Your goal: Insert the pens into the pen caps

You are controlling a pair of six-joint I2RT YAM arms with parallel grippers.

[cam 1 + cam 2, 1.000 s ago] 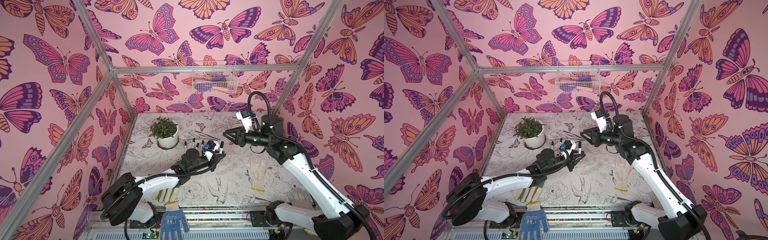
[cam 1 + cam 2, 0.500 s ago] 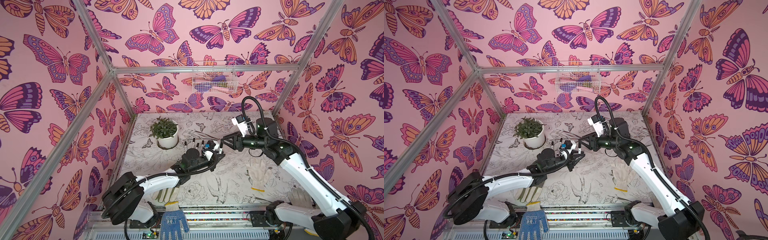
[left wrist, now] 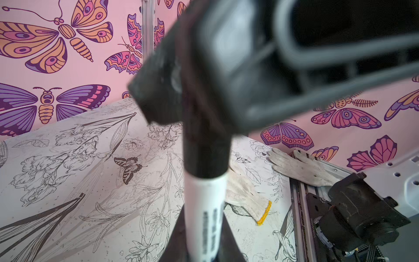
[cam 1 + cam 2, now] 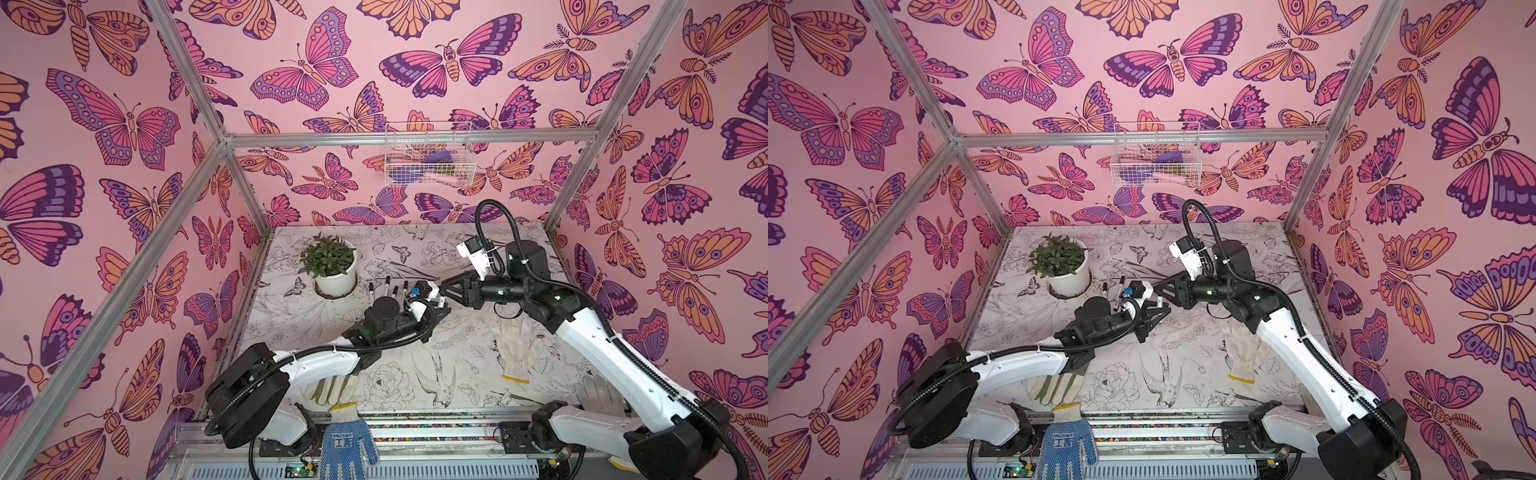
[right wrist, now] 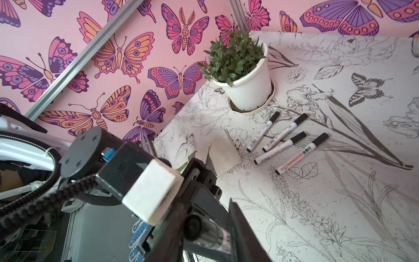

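Note:
My left gripper (image 4: 441,309) (image 3: 204,229) is shut on a white pen (image 3: 203,211), held above the table's middle. A black pen cap (image 3: 205,154) sits on the pen's far end. My right gripper (image 4: 444,291) (image 5: 208,217) reaches in from the right, and its blurred fingers (image 3: 158,79) press on either side of that cap. The cap's round end (image 5: 193,226) shows between the right jaws. Several capped pens (image 5: 284,132) (image 4: 387,286) lie side by side on the table next to the plant pot.
A potted plant (image 4: 332,266) stands at the back left. A white glove (image 4: 513,345) lies right of centre, under the right arm. More gloves (image 4: 328,388) and a blue dotted glove (image 4: 347,440) lie at the front edge. A wire basket (image 4: 428,153) hangs on the back wall.
The right gripper has swung left from a gap away to meet the left gripper, and its jaws have narrowed around the cap. The left arm has hardly moved.

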